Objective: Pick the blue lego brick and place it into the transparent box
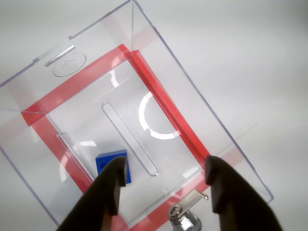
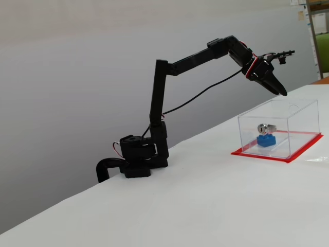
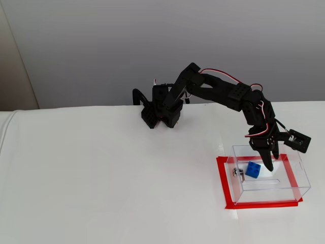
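The blue lego brick (image 1: 113, 163) lies inside the transparent box (image 1: 159, 48), on its floor near the silver lock fitting (image 1: 183, 219). In both fixed views the brick (image 2: 266, 140) (image 3: 253, 169) sits within the box walls (image 2: 300, 110) (image 3: 300, 179), over the red base (image 2: 303, 149). My gripper (image 1: 166, 192) is open and empty. It hovers just above the box top (image 2: 280, 91), tips pointing down over the box (image 3: 268, 165). It touches neither brick nor box.
The box stands on a white table (image 3: 101, 178), with its red base (image 3: 223, 188) showing around it. The arm's base (image 3: 160, 114) is at the table's back edge. A grey wall runs behind.
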You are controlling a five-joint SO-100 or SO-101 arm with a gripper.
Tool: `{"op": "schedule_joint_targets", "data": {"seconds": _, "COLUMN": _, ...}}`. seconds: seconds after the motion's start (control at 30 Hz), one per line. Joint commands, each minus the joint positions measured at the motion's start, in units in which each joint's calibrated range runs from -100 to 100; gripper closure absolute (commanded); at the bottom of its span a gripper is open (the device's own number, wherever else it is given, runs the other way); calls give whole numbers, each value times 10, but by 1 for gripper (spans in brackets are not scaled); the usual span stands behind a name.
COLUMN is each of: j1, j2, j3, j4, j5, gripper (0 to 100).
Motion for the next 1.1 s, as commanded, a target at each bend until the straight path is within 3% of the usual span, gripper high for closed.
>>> {"op": "schedule_joint_targets", "data": {"seconds": 0.0, "j1": -3, "j2": -14, "j3": -17, "j4": -9, "j5": -2, "gripper": 81}}
{"op": "schedule_joint_targets", "data": {"seconds": 0.17, "j1": -3, "j2": -15, "j3": -17, "j4": -9, "j5": -2, "gripper": 82}}
{"op": "schedule_joint_targets", "data": {"seconds": 0.4, "j1": -3, "j2": -16, "j3": -17, "j4": -9, "j5": -2, "gripper": 98}}
{"op": "schedule_joint_targets", "data": {"seconds": 0.8, "j1": 11, "j2": -76, "j3": -7, "j4": -6, "j5": -2, "gripper": 98}}
{"op": "schedule_joint_targets", "data": {"seconds": 1.07, "j1": 117, "j2": -216, "j3": 94, "j4": -9, "j5": -2, "gripper": 98}}
